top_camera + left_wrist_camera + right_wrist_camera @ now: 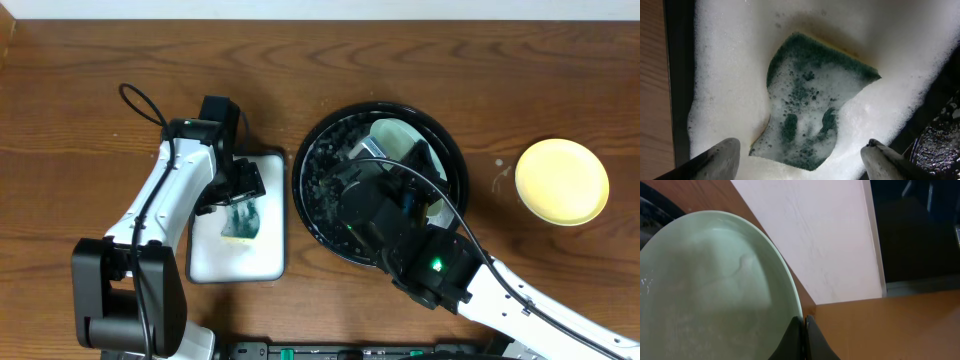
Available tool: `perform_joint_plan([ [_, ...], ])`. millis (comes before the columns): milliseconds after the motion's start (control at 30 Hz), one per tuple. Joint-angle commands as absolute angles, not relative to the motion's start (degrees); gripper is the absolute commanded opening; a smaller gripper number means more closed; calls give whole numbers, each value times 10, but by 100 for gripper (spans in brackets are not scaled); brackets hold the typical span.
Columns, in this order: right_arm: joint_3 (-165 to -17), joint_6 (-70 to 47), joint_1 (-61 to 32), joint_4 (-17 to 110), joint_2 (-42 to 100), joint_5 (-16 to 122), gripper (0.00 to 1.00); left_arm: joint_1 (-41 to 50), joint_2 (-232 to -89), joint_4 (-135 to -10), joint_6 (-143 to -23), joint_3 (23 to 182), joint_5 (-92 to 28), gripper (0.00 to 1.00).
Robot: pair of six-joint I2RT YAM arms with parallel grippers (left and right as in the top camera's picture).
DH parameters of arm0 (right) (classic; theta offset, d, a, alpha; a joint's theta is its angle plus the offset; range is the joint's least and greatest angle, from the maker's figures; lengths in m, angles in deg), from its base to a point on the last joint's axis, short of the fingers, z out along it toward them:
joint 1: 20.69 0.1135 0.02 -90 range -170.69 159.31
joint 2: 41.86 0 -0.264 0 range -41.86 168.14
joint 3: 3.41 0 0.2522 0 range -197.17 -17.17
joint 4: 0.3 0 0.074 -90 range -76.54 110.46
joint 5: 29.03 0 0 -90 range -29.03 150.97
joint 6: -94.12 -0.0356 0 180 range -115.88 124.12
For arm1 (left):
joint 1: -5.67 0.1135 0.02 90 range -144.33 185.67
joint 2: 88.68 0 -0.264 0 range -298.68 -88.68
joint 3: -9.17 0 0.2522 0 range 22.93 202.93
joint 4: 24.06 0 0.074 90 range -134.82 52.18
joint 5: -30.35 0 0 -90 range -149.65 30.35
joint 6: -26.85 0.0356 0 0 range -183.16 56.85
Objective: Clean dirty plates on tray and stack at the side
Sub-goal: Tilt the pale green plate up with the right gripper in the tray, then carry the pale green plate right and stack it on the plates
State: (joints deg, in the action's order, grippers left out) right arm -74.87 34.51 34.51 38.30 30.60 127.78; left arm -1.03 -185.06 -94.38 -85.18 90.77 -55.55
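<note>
I count one yellow plate [561,181] lying alone on the surface [80,120], well to the right of the single black tray [312,175]. My right claw [803,337] is clenched on the rim of one mint-green plate [710,290], held tilted over that tray. I cannot tell whether another mint one lies beneath the arm. My left claw [800,162] hangs released above the one green sponge [810,90], which lies in the foamy white tray [725,75].

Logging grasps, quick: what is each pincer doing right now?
Left pincer: open, over the foamy sponge, holding nothing.
Right pincer: closed on the rim of a mint-green plate.
</note>
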Motion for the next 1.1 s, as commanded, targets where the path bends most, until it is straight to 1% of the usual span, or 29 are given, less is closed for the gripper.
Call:
perform_joint_plan([
  [0,-755,338,346,383,297,1302,1,-10,-1845,-945,-846,906,-561,83],
  [500,-755,337,346,385,297,1302,1,-10,-1845,-945,-846,906,-561,83],
  [733,-755,308,328,385,297,1301,1,-10,-1846,-945,-846,906,-561,83],
  [900,-755,227,301,400,297,1271,1,-10,-1845,-945,-846,906,-561,83],
  [1067,-755,76,230,461,297,1146,1,-10,-1845,-945,-846,906,-561,83],
])
